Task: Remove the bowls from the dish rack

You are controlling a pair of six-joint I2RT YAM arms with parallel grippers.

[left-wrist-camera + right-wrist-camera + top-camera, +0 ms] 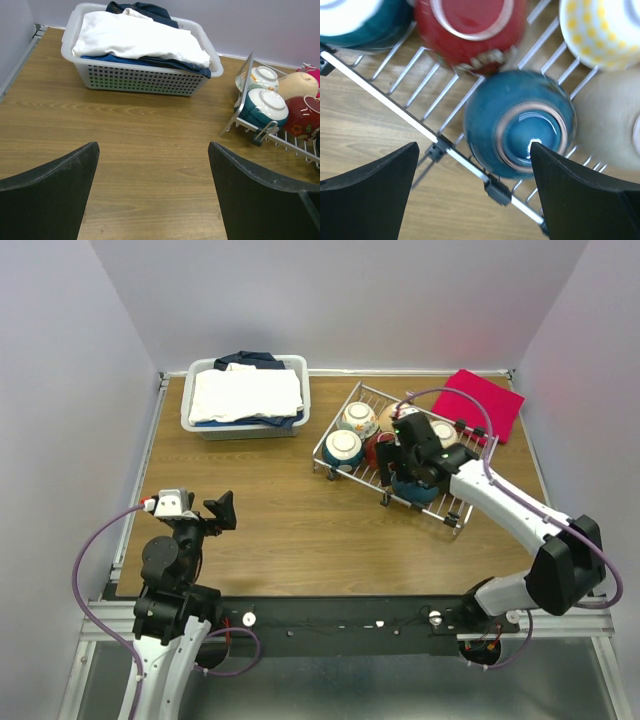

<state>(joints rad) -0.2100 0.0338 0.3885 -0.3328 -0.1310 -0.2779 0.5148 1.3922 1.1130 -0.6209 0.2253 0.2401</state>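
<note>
The silver wire dish rack [450, 512] stands right of the middle and holds several upside-down bowls. My right gripper [403, 472] hangs open over its near side. In the right wrist view its gripper [475, 195] is above the rack's front rim [395, 107], and a teal-blue bowl [520, 131] lies just beside the right finger, untouched. A red bowl [470, 30], a yellow-dotted bowl [600, 30], a cream bowl [612, 120] and another teal bowl [365, 22] surround it. My left gripper [222, 510] is open and empty over bare table [152, 195], far from the rack [245, 95].
A white plastic bin [245, 425] of folded cloth stands at the back left, and also shows in the left wrist view [140, 80]. A red cloth [485, 405] lies at the back right behind the rack. Walls close the table on three sides.
</note>
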